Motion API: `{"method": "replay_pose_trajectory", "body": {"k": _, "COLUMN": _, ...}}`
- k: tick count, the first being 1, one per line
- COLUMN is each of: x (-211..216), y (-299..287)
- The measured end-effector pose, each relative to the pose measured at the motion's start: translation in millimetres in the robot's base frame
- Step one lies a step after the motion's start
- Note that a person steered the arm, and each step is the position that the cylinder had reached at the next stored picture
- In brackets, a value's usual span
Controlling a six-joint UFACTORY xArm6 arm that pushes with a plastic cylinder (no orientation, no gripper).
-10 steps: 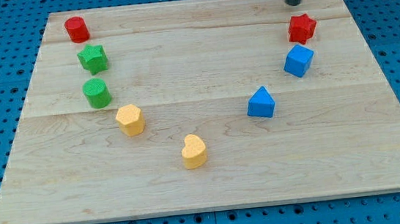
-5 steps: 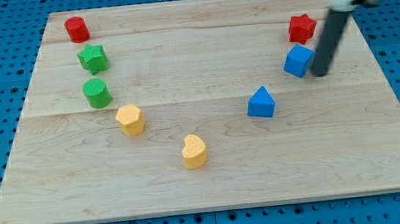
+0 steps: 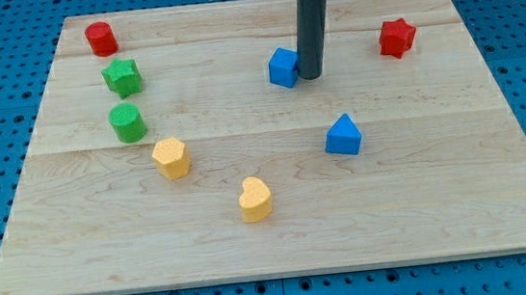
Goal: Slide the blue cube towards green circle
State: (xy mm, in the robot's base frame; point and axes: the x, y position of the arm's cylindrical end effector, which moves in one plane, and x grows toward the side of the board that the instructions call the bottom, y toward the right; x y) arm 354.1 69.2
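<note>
The blue cube sits on the wooden board above its middle. My tip touches the cube's right side, with the dark rod rising to the view's top. The green circle, a short green cylinder, stands at the board's left, well to the left of the cube and slightly lower.
A green star and a red cylinder stand above the green circle. A red star is at the upper right. A blue triangle, a yellow hexagon and a yellow heart lie lower down.
My tip moved to the blue cube's right side, then pushed it left and slightly up, away from the red star. The other blocks have not moved.
</note>
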Motion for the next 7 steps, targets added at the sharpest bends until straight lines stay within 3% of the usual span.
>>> {"method": "replay_pose_trajectory", "body": {"k": 1, "x": -6, "y": 30}}
{"method": "replay_pose_trajectory", "body": {"k": 2, "x": -22, "y": 5}}
{"method": "replay_pose_trajectory", "body": {"k": 3, "x": -20, "y": -62}}
{"method": "replay_pose_trajectory", "body": {"k": 4, "x": 12, "y": -60}}
{"method": "replay_pose_trajectory", "body": {"k": 6, "x": -37, "y": -84}}
{"method": "replay_pose_trajectory", "body": {"k": 7, "x": -6, "y": -119}}
